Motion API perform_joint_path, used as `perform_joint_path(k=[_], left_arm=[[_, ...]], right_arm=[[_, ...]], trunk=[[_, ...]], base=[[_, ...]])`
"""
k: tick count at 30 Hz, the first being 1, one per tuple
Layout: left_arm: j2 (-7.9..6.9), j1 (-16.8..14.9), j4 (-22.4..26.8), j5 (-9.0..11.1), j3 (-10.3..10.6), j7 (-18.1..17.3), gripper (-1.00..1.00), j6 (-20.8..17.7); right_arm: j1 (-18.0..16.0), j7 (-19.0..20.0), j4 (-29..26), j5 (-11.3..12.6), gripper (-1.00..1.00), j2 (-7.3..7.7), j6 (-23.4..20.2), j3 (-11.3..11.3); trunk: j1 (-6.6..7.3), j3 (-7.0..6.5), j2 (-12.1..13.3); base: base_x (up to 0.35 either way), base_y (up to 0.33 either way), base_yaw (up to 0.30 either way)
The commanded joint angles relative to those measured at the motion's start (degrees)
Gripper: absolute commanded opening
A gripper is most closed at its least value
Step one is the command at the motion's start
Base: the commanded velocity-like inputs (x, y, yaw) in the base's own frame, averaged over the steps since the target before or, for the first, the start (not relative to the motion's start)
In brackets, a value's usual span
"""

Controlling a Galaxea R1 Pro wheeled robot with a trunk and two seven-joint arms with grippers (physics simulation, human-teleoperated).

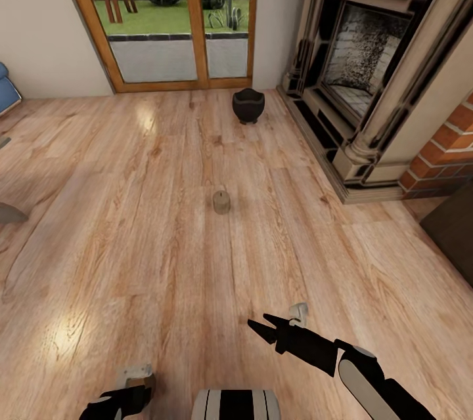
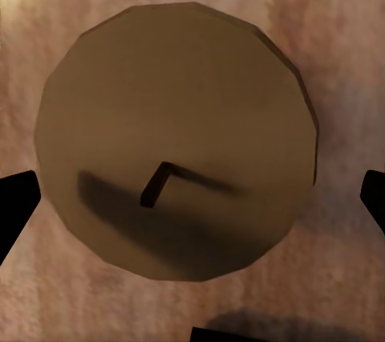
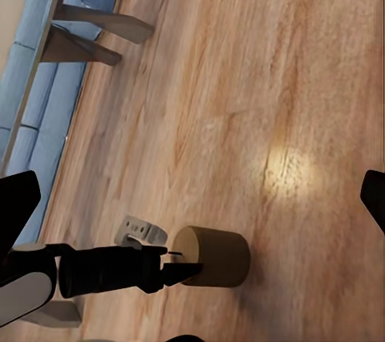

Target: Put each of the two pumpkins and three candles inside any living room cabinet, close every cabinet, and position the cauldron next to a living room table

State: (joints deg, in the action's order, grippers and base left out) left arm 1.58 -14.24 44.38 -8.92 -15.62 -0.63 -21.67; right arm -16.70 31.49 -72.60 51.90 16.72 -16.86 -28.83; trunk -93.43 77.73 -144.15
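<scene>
The left end effector (image 1: 125,400) hung spread open directly above a squat tan candle (image 2: 172,141) standing upright on the wooden floor (image 1: 131,243), fingertips apart at either side and not touching it. The right end effector (image 1: 259,328) hovered over bare floor, also parted and empty. A second candle (image 1: 221,202) stood farther ahead in mid-floor. The black cauldron (image 1: 248,105) sat beyond it, near the glass door (image 1: 177,13) and beside the fireplace (image 1: 368,72).

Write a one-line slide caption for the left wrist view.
Looking straight down on a tan candle standing on the wooden floor, the open left gripper straddling it.
</scene>
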Motion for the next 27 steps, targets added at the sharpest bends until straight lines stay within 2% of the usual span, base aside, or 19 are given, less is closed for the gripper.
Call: perform_joint_path(k=[1, 27], left_arm=[[0.00, 0.0, 0.0, 0.1, -0.1, 0.0, 1.00, 0.0], [-0.09, 0.0, -0.1, 0.2, -0.7, 0.3, 1.00, 0.0]], right_arm=[[0.0, -0.2, 0.0, 0.0, 1.00, -0.01, 0.0, 0.0], [0.0, -1.1, 0.0, 0.0, 1.00, -0.06, 0.0, -0.1]], trunk=[[0.00, 0.00, 0.0], [0.00, 0.00, 0.0]], base=[[0.000, 0.000, 0.000], [0.000, 0.000, 0.000]])
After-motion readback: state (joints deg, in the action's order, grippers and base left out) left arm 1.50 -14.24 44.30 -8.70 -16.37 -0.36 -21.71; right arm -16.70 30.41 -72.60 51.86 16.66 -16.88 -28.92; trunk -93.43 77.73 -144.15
